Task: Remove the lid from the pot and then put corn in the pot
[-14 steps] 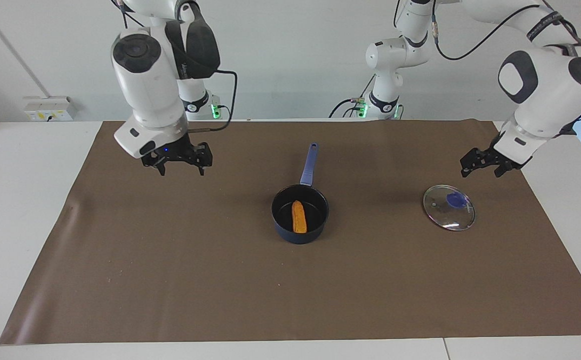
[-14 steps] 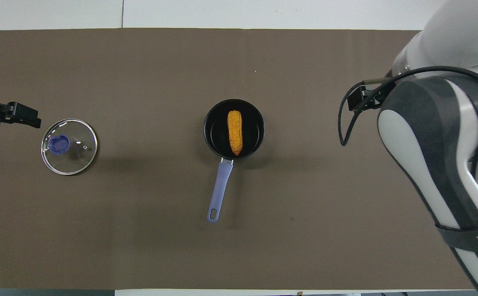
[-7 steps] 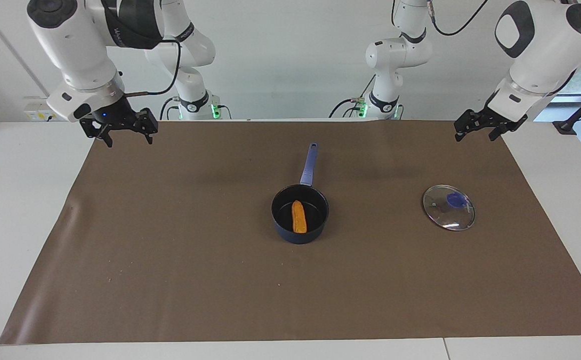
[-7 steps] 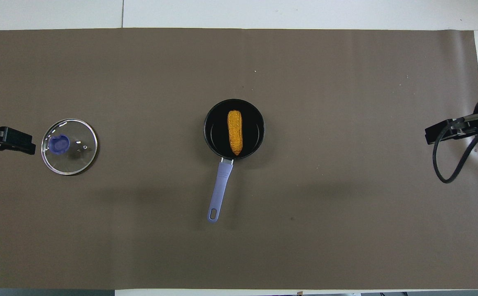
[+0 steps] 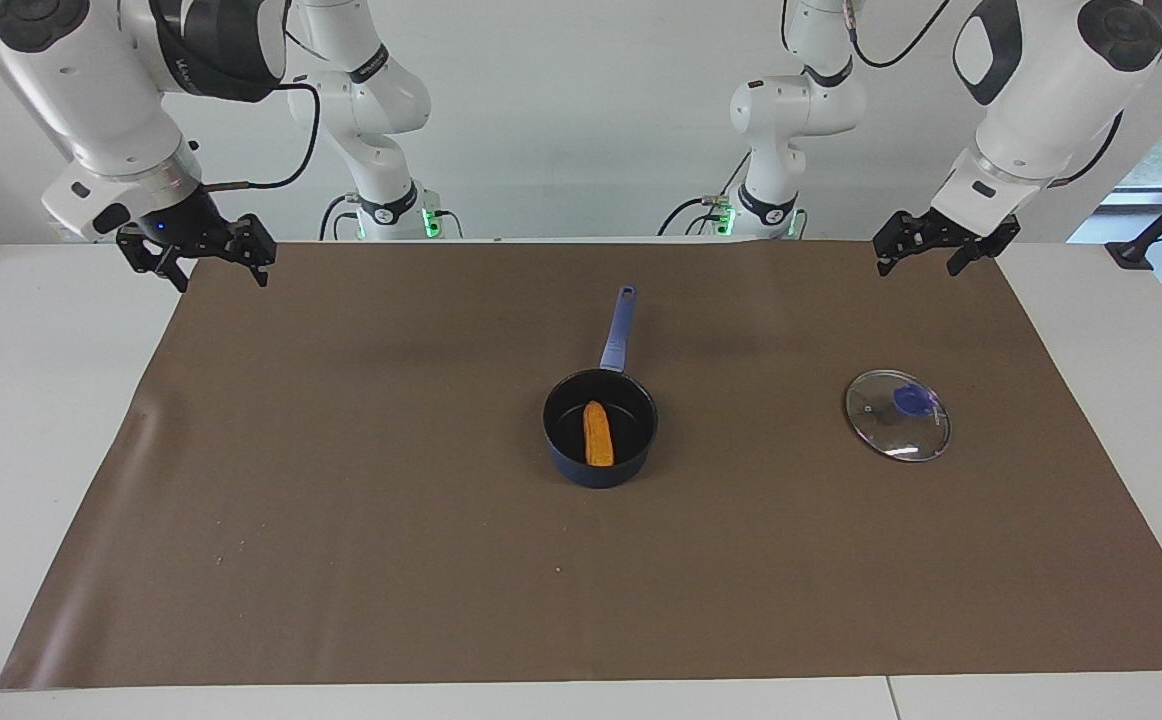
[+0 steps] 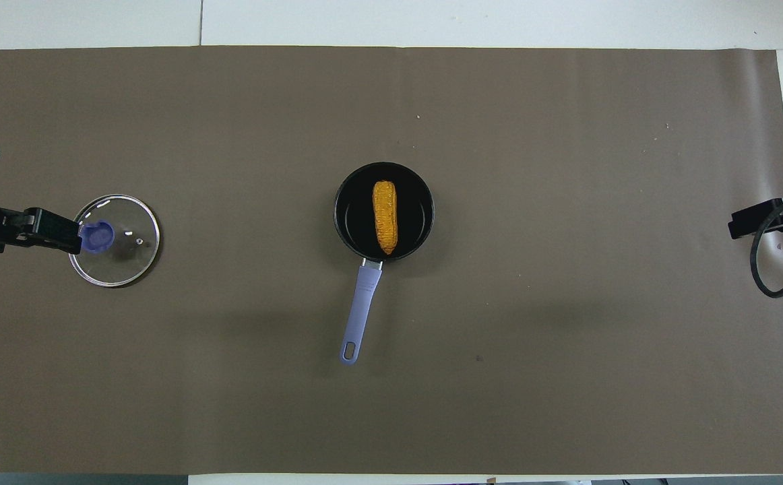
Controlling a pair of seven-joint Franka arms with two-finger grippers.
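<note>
I have both arms raised: the left gripper (image 5: 931, 243) and right gripper (image 5: 203, 253) hang in the air at opposite ends of the surface (image 5: 341, 480), fingers spread, empty.

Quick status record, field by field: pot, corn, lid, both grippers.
pot: mid-mat, uncovered, handle pointing toward the robots
corn: lying inside the pot
lid: flat on the mat, toward the left arm's end, knob up
left gripper: open, empty, raised over the mat at its own end
right gripper: open, empty, raised over the mat at its own end
</note>
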